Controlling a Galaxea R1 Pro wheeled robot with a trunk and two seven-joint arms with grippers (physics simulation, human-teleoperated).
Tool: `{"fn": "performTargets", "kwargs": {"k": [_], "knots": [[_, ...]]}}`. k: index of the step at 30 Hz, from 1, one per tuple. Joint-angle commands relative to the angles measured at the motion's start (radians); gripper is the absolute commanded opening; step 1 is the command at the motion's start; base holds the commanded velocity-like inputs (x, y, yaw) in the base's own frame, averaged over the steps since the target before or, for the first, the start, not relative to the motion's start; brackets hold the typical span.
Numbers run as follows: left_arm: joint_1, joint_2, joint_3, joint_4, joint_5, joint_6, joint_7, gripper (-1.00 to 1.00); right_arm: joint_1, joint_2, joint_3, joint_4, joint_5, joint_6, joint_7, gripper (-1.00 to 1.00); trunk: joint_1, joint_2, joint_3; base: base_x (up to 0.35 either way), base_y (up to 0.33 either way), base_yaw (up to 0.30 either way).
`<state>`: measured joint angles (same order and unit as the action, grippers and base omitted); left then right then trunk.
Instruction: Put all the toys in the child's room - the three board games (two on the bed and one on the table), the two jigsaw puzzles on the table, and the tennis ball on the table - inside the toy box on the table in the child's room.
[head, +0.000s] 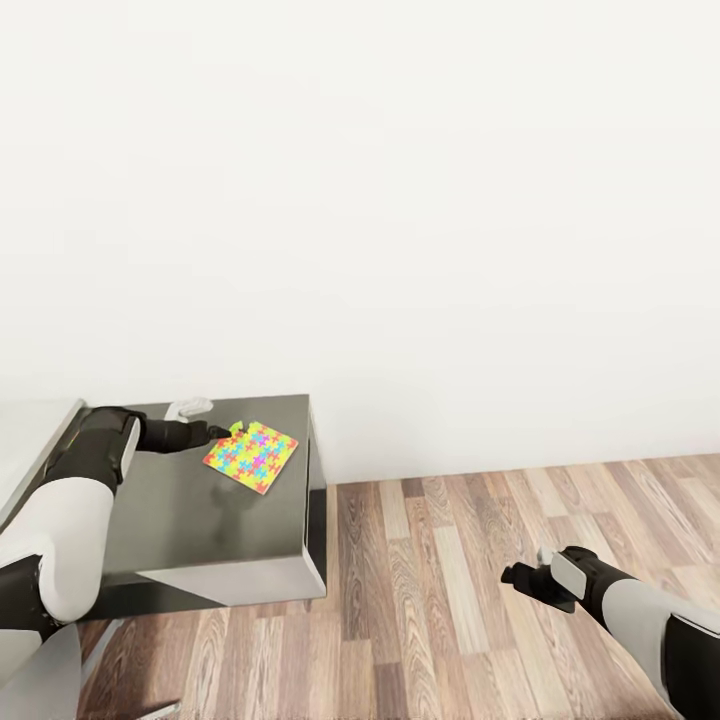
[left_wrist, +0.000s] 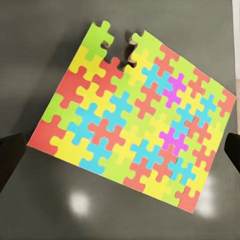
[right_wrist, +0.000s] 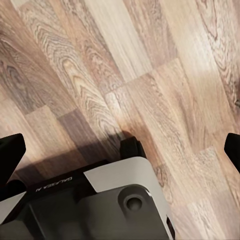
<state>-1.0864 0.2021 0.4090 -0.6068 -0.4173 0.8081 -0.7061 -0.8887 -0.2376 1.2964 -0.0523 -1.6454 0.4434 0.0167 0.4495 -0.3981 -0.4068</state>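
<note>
At lower left, the left gripper (head: 222, 433) is hovering with jaws spread wide, beside a jigsaw puzzle (head: 251, 457) lying flat on the table's (head: 200, 520) dark side unit. At lower right, the right gripper (head: 515, 576) is hanging over the wooden floor (head: 450, 560), fingers parted, holding nothing.

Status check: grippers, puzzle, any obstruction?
Left gripper open at jigsaw puzzle edge. Right gripper open over floor. Puzzle flat on dark side unit, unobstructed.

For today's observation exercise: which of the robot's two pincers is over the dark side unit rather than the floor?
The left pincer, beside the jigsaw puzzle on the side unit. The right pincer hangs over wooden floor.
</note>
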Motion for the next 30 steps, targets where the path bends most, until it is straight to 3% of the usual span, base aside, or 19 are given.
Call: {"fn": "performTargets", "kwargs": {"k": [1,11,30], "knots": [[-0.001,0.000,0.005,-0.003,-0.011,0.004,-0.015,1.00,-0.001,-0.001,0.007,-0.001,-0.004,0.003,0.002,1.00,0.000,-0.002,-0.003,0.000,0.000,0.000],[-0.001,0.002,0.004,-0.006,-0.012,0.004,-0.023,1.00,0.000,0.001,0.007,-0.001,-0.004,0.003,0.002,1.00,0.000,-0.002,-0.017,0.000,0.000,0.000],[-0.001,0.002,0.003,-0.007,-0.012,0.004,-0.023,1.00,0.000,-0.001,0.007,-0.001,-0.004,0.003,0.002,1.00,0.000,-0.002,-0.019,0.052,0.019,0.000]]}}
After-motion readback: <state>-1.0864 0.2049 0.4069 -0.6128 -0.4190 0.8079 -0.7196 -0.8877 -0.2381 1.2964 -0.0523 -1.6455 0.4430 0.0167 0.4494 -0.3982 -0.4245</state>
